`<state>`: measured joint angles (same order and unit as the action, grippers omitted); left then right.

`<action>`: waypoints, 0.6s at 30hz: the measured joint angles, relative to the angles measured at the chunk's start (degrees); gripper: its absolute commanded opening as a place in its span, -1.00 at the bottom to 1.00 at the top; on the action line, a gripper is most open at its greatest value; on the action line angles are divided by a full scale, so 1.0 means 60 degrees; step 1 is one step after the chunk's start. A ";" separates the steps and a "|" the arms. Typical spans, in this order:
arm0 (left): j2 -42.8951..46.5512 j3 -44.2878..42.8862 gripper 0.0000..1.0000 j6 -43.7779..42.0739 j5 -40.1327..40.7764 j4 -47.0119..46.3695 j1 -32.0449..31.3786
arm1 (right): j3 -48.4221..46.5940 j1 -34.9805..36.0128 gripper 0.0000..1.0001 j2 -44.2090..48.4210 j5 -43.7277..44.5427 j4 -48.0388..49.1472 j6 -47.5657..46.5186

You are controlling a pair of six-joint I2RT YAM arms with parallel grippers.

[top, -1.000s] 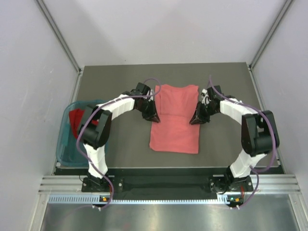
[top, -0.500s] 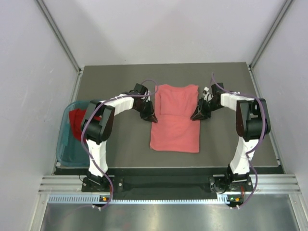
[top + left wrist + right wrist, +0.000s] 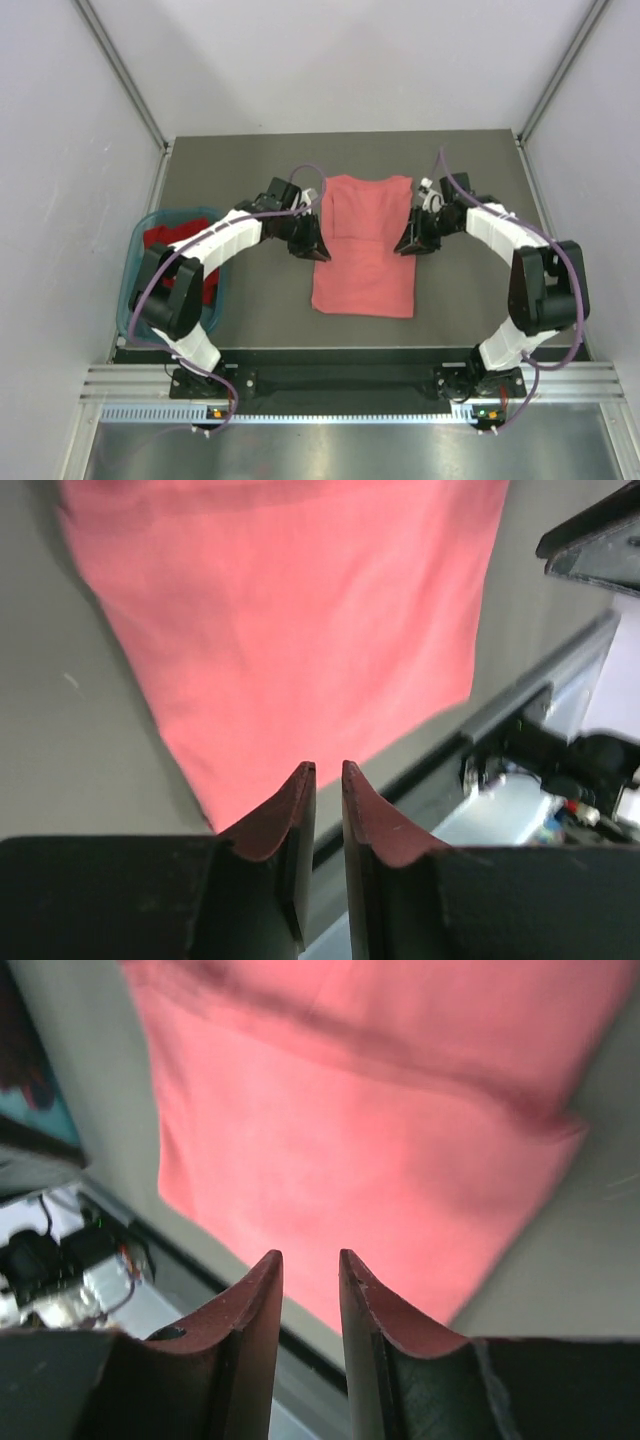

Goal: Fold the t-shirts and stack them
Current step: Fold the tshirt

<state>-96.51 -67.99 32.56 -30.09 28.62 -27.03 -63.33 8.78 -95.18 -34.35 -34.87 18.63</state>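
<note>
The salmon-pink t-shirt point(image 3: 365, 250) lies flat on the dark table, a narrow strip with its sides folded in and its collar end far from me. It fills the top of the left wrist view point(image 3: 300, 630) and the right wrist view point(image 3: 380, 1130). My left gripper point(image 3: 316, 250) point(image 3: 325, 767) hovers at the shirt's left edge, its jaws a narrow gap apart with nothing between them. At the right edge, my right gripper point(image 3: 403, 248) point(image 3: 310, 1255) is a little wider open and also empty. The deep red t-shirt point(image 3: 165, 245) sits bunched in the basket.
A teal plastic basket point(image 3: 135, 290) stands at the table's left edge, with my left arm's elbow above it. Grey walls close in both sides and the back. The metal rail point(image 3: 330, 380) with the arm bases runs along the near edge.
Both grippers' jaws have parted slightly beside the pink shirt's edges. The left arm's elbow has swung out left over the basket, and the right elbow has moved outward. The shirt lies unchanged.
</note>
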 measured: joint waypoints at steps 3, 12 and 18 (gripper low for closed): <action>0.0208 0.1031 -0.66 0.0226 -0.0364 -0.0328 -0.0208 | 0.1297 0.0750 -0.43 0.0936 -0.0219 0.0364 0.0408; 0.0200 0.3661 -0.79 0.0590 -0.0601 -0.0958 -0.0259 | 0.4204 0.1089 -0.53 0.1268 -0.0313 0.0922 0.0984; 0.0382 0.4561 -0.83 0.0889 -0.1086 -0.1304 -0.0255 | 0.4375 0.1071 -0.50 0.1424 -0.0073 0.0892 0.1005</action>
<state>-94.21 -40.62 37.89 -36.60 20.80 -28.56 -37.08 15.20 -86.63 -34.79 -29.52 24.67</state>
